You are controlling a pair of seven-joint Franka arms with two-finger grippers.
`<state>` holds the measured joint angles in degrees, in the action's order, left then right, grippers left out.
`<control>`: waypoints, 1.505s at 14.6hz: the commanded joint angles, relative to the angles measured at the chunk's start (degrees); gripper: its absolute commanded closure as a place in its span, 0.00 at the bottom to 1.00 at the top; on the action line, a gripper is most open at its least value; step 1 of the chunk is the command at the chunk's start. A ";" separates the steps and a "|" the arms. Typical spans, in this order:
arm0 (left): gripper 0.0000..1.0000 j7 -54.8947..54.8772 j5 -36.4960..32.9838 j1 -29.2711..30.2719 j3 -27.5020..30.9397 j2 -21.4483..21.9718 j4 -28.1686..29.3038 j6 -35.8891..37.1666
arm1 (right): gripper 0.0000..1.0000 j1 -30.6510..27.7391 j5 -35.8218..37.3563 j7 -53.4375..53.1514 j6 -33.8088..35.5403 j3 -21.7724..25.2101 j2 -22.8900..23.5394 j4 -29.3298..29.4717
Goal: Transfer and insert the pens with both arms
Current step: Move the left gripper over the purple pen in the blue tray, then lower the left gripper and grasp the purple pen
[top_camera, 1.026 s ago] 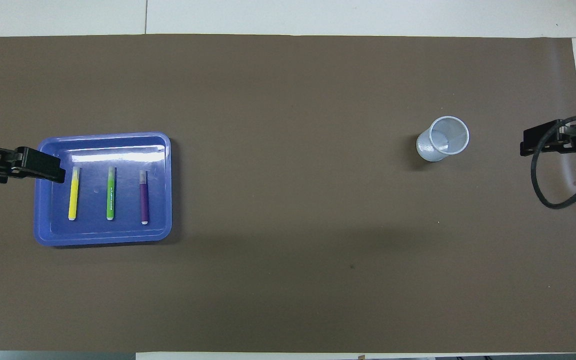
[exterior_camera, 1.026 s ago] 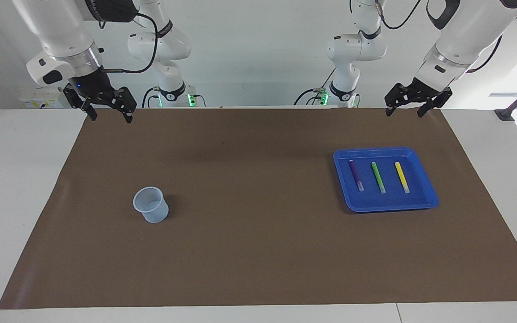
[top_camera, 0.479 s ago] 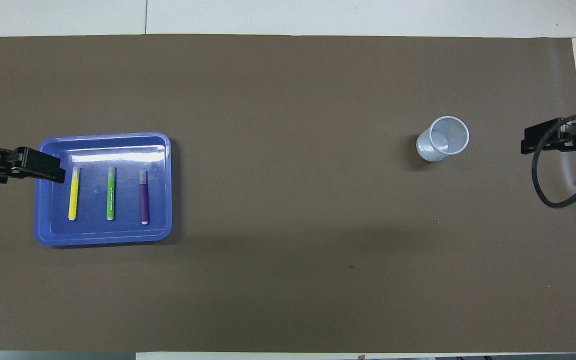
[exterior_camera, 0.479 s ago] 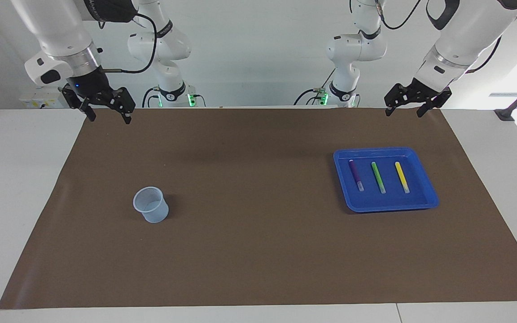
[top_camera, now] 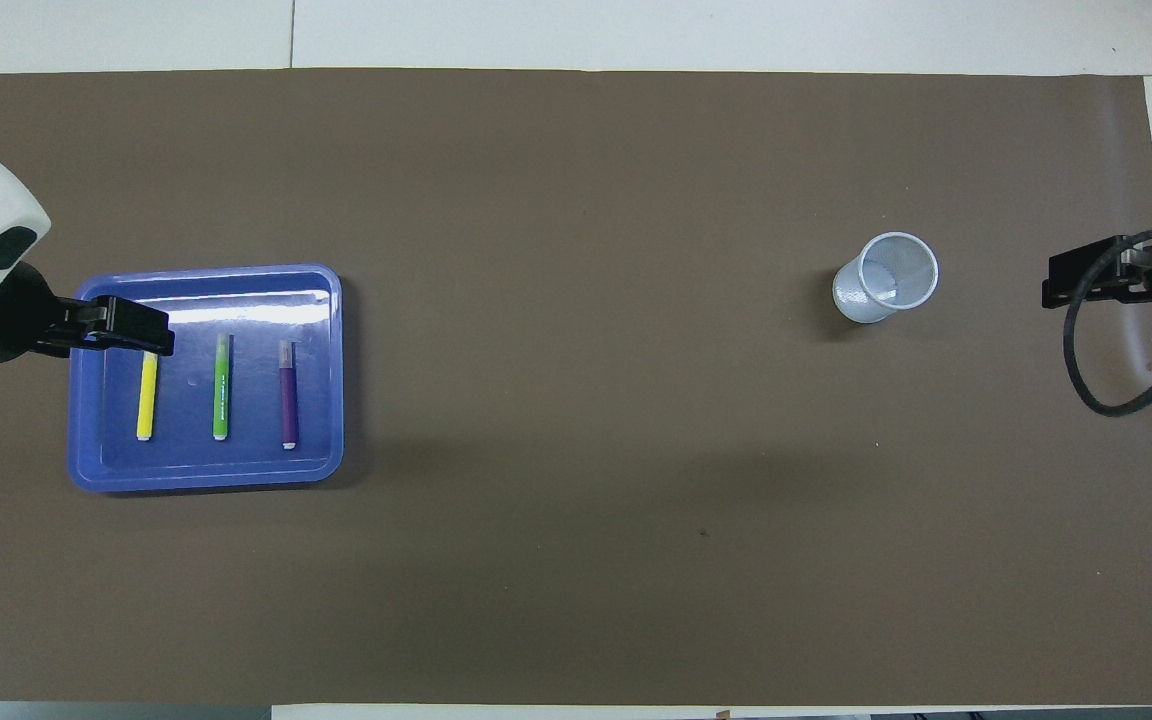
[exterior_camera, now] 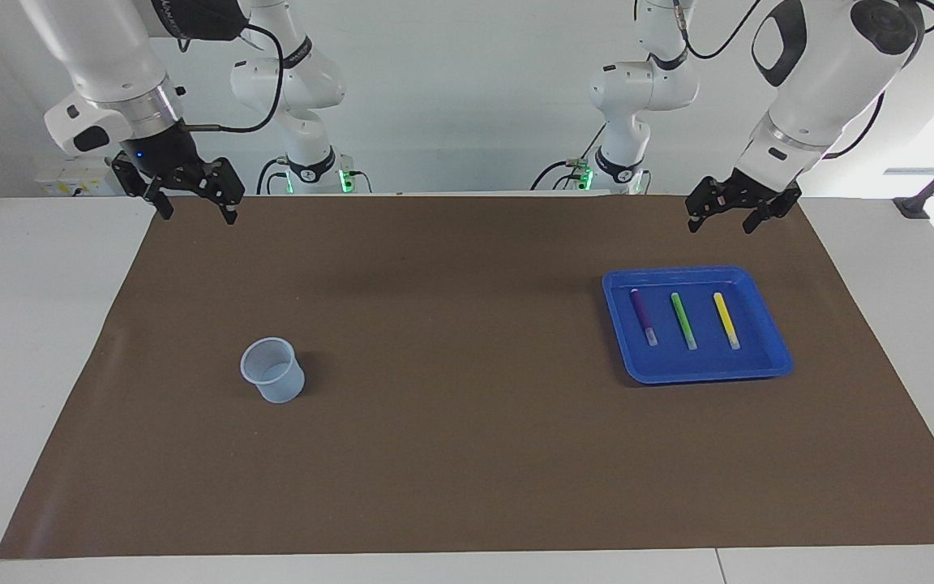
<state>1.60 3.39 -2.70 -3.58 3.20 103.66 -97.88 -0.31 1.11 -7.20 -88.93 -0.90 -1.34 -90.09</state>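
Three pens lie side by side in a blue tray [exterior_camera: 698, 375] toward the left arm's end of the table: purple [exterior_camera: 642, 316], green [exterior_camera: 683, 320] and yellow [exterior_camera: 726, 319]. My left gripper [exterior_camera: 720, 227] hangs open and empty in the air, over the mat just by the tray's edge nearest the robots. In the overhead view it overlaps the tray's rim [top_camera: 206, 478] and the end of the yellow pen [top_camera: 147, 400]. My right gripper [exterior_camera: 199, 216] is open, empty and raised over the mat's edge at the right arm's end. A pale mesh cup [exterior_camera: 272, 381] stands upright on the mat.
A brown mat [exterior_camera: 451, 422] covers most of the white table [exterior_camera: 29, 341]. Two slimmer white arms with green lights [exterior_camera: 305, 162] stand at the robots' edge. A black cable [top_camera: 1086, 380] loops beside the right gripper.
The left arm has swung its gripper lower and toward the tray; from above it now covers the yellow pen's end. The right gripper has barely moved. Pens, tray and cup are unmoved.
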 commanded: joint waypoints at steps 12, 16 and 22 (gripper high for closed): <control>0.00 0.86 0.48 -0.47 0.68 -12.07 12.53 -25.86 | 0.00 -0.57 -0.05 0.96 -0.46 -0.07 -0.07 -0.26; 0.02 2.44 0.74 -1.16 0.68 -15.05 12.97 -29.47 | 0.00 -0.57 -0.05 0.78 -0.55 -0.07 -0.15 -0.35; 0.12 2.53 0.83 -1.26 0.50 -17.52 13.50 -30.09 | 0.00 -0.66 -0.05 1.13 -0.11 0.02 -0.24 -0.52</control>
<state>3.34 3.70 -2.89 -3.75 -14.49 116.14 -126.58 -0.33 1.11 -7.20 -88.92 -0.78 -1.30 -90.15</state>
